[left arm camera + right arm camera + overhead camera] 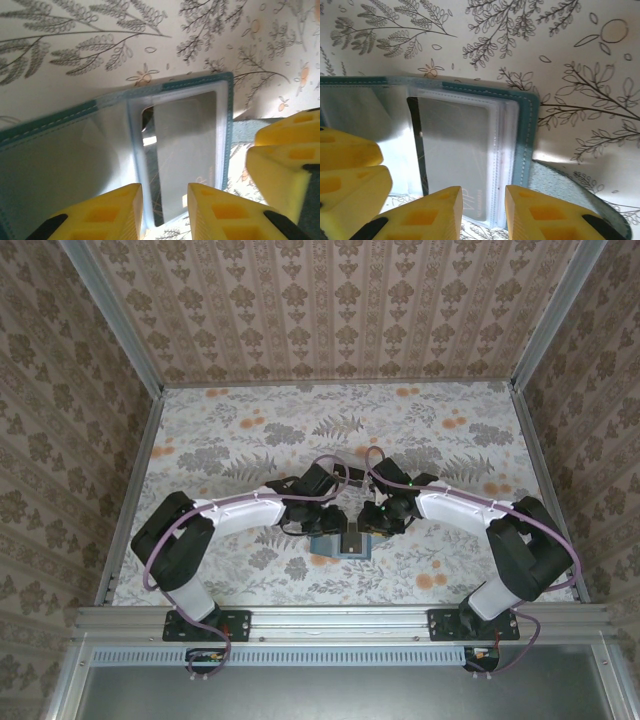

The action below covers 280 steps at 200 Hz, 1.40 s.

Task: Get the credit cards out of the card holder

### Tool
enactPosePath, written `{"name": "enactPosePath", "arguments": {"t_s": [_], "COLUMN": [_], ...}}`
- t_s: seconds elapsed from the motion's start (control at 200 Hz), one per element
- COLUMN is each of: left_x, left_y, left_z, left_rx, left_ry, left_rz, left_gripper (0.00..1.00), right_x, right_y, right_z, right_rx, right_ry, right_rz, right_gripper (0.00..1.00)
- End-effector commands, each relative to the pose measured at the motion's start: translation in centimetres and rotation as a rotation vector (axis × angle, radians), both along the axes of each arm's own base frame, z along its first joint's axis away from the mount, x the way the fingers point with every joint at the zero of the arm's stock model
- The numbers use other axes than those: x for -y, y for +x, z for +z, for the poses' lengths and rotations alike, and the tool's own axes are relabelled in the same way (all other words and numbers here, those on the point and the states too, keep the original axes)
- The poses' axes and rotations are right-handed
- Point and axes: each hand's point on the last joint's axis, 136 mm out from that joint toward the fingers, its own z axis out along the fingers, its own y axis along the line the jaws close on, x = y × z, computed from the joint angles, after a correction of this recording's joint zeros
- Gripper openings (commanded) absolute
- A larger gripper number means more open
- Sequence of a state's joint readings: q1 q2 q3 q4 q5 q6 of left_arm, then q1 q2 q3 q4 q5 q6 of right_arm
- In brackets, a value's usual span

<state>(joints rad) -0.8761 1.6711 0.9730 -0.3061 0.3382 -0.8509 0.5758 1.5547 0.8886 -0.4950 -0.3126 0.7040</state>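
Card holder: the small teal-blue stitched card holder [325,545] lies opened like a booklet on the flower-printed table top [250,440], towards 6 o'clock from the table's middle, right where the two arms meet.
Inside: clear plastic sleeves [502,150] are stacked on the blue-grey panel, their edges milky white.
Card: a thin grey rectangular card [457,150] sits in the top sleeve, with a dark edge along its 9 o'clock side; the left wrist view shows it too [185,150]. It is in its pocket, not out.
Strap: a teal strap tab [565,195] sticks out from the holder at 4 o'clock in the right wrist view.
Left gripper: from above, the left gripper [325,518] stands at 11 o'clock of the holder. In its own view its yellow foam fingers [115,215] are part open, one to each side of the sleeve's near edge, a clear gap showing, nothing pinched.
Right gripper: the right gripper [378,520] stands at 1 o'clock of the holder. Its yellow fingers [540,215] are also part open, straddling the near edge of the sleeve and card, not clamped on either.
Closeness: the two grippers are just beside each other; each wrist view catches the other's yellow fingers at its edge.
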Motion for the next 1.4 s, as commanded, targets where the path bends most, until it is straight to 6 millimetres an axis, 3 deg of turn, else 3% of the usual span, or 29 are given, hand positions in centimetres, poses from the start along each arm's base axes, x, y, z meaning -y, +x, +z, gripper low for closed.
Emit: {"name": "enactPosePath", "arguments": {"t_s": [0.0,0.45,0.8,1.035,1.395], "left_x": [0.4,1.7,-0.6,-0.9,-1.3], "left_y": [0.1,-0.1,-0.4,-0.4,0.3], "left_z": [-0.7,-2.3,-3.6,-2.9,-1.4], "left_rx": [-0.029,-0.098,-0.089,-0.075,-0.028], "left_ry": [-0.036,-0.105,0.033,0.045,0.059], "left_rz": [0.019,0.019,0.016,0.008,0.013], "left_gripper": [0.29,0.28,0.28,0.28,0.29], "right_x": [-0.6,-0.9,-1.5,-1.9,-0.3], "right_y": [-0.5,-0.3,0.3,0.3,0.5], "right_z": [-0.3,-0.9,-0.8,-0.9,0.4], "right_rx": [-0.032,-0.040,-0.038,-0.041,0.007], "right_ry": [0.046,0.048,0.063,0.077,-0.020], "right_rz": [-0.011,-0.004,0.000,0.007,0.009], "right_gripper": [0.29,0.29,0.30,0.30,0.30]}}
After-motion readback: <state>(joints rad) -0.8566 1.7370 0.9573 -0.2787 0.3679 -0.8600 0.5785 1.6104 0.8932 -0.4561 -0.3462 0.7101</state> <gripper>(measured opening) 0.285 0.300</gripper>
